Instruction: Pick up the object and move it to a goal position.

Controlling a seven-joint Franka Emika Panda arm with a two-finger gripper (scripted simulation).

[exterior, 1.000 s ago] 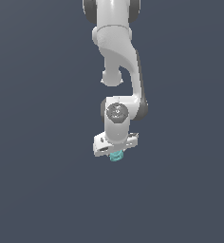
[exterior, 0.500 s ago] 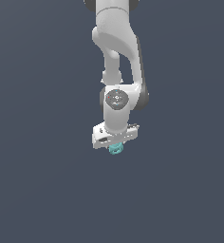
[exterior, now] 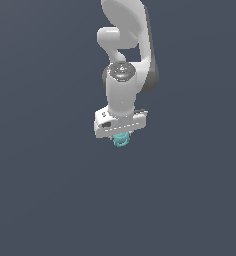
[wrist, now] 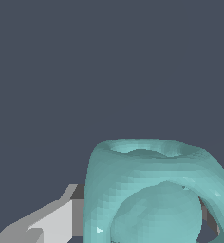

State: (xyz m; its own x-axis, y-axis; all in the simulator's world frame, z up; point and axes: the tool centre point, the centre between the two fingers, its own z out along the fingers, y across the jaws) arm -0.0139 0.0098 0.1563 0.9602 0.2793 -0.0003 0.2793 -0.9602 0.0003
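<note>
In the wrist view, the teal object filled the near field, its ringed, hollowed face turned toward the camera. One grey-white finger lay flush against its side; the jaws were clamped on the object. In the exterior view, the object protruded just below the white gripper, held clear of the plain dark grey background. The gripper body sat tilted, lower toward the exterior view's left. Above it, the white arm rose through a round wrist joint to the frame's upper edge.
</note>
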